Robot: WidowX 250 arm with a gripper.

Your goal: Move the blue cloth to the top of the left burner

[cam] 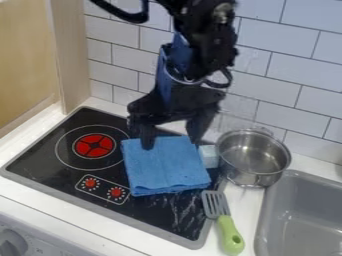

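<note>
The folded blue cloth (165, 167) lies flat on the right part of the black stovetop, to the right of the left burner (93, 145), which has a red center. Above the cloth's back edge hangs the black gripper (171, 142), pointing down with its two fingers spread apart. Its left fingertip is over the cloth's upper left part, the other near the upper right corner. Whether the fingertips touch the cloth I cannot tell.
A metal pot (254, 157) stands right of the stove, with a pale block (209, 156) between it and the cloth. A spatula with a green handle (230, 235) lies at the stove's front right edge. The grey sink (302, 215) is at the right; a tiled wall rises behind.
</note>
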